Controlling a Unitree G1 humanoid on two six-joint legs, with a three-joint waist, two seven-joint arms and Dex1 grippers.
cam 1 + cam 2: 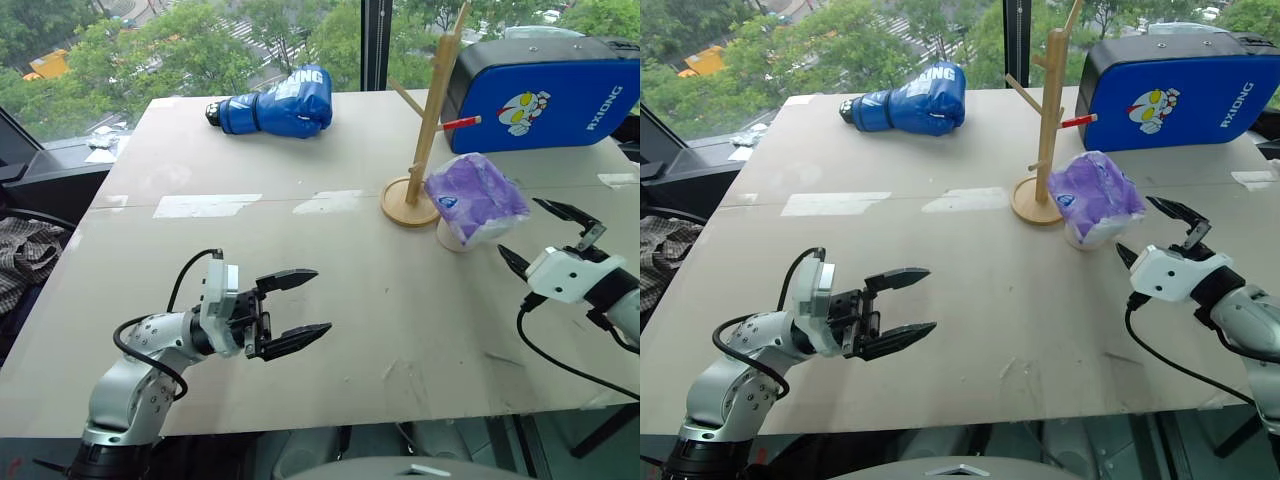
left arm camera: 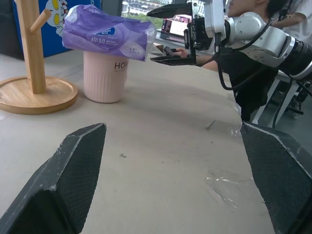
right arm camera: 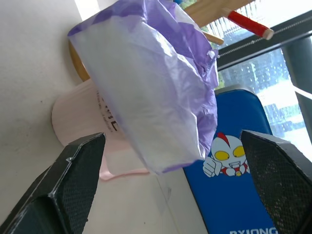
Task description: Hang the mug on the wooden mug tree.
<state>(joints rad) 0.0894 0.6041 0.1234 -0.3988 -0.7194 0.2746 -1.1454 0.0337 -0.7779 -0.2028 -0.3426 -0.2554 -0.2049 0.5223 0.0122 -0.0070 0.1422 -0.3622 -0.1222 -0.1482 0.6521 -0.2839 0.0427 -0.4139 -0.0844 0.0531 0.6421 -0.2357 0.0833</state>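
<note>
While the mug (image 2: 105, 78) stands on the counter (image 1: 300, 260) beside the tree (image 1: 430, 130), capped by a packet (image 1: 475, 198), the empty right tool (image 1: 545, 238) gapes nearby; clearing the packet likely precedes grasping.

We see soft, even daylight coming in through the window (image 1: 200, 40) behind the surface (image 1: 300, 280), bright but not harsh. Shadows are faint and diffuse; a pale one lies under the left gripper (image 1: 296, 311). The surface carries a mild sheen, with taped patches shining whiter. In the right wrist view the sky beyond the glass is blown out. In both wrist views the near fingers (image 2: 73, 180) look fairly sharp, and the background is slightly blurred.
</note>
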